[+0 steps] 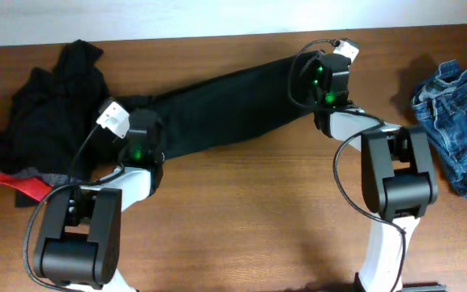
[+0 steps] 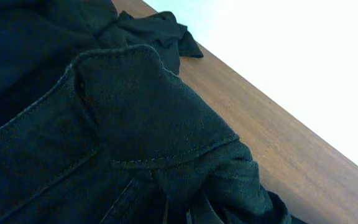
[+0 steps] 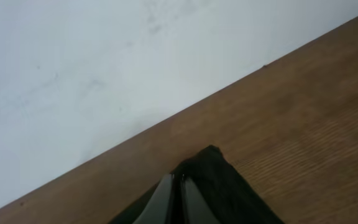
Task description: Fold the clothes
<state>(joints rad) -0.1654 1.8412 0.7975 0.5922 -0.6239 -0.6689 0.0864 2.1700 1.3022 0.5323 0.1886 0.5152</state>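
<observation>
Long black trousers [image 1: 225, 105] are held stretched in a slanted band above the table, between my two grippers. At their left end my left gripper [image 1: 140, 126] is shut on the bunched cloth. In the left wrist view the trousers [image 2: 135, 112] fill much of the picture with seams and a pocket flap, burying the fingers. My right gripper [image 1: 314, 65] is shut on the far right end. The right wrist view shows its closed gripper [image 3: 180, 186] pinching a black corner [image 3: 229, 186] just above the wood.
A heap of black garments [image 1: 47, 113] with a red-and-grey edge [image 1: 31, 180] lies at the far left. Crumpled blue denim jeans [image 1: 460, 122] sit at the right edge. The brown table [image 1: 258, 211] ends at a white far edge [image 3: 104, 74].
</observation>
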